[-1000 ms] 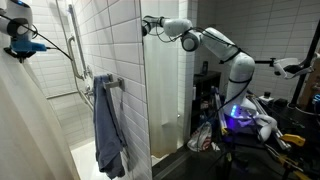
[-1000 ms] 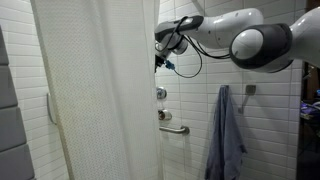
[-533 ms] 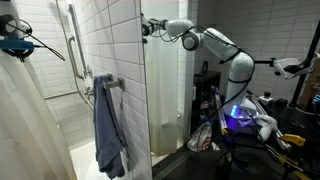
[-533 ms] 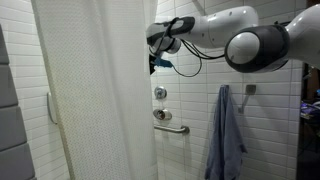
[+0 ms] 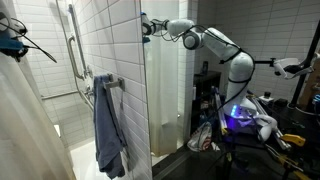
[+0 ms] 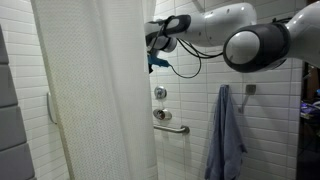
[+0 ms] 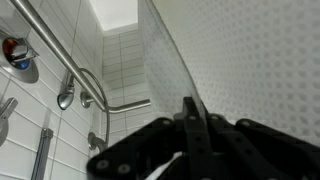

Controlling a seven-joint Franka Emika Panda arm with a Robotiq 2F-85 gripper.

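Plainly, the pincer point(image 6: 153, 52) is pressed together on the free edge of the shower curtain point(image 6: 95, 95), high up on the sheet. In the wrist view its fingers point(image 7: 150, 142) meet on the hem where the curtain point(image 7: 250, 60) falls away to the right. In an exterior view the curtain fills the left and middle of the frame and hangs straight down, with the pinched edge at its right side.

The curtain looks thin, light and limp — a textured white sheet with no stiffness of its own. It would likely fold and billow rather than push, and follow only when drawn along. The surface looks textured, but a shallow pinch might slip; the hem seems the best hold, since the doubled edge gives the pads more to bite on. A sharp tug could strain whatever carries the sheet at the top, which is not in view.

The room is a white-tiled shower stall. A blue towel point(image 6: 228, 135) hangs on the tiled wall point(image 6: 195, 105) at the right, well apart from the curtain. A short grab bar point(image 6: 172, 127) sits below a round tap fitting point(image 6: 160, 93), just right of the curtain's edge. From the far side, the pincer point(image 5: 12, 42) shows at top left, a long rail point(image 5: 70, 45) runs down the tiles, and the white shower floor lies below — a cramped space with hard surfaces all round.
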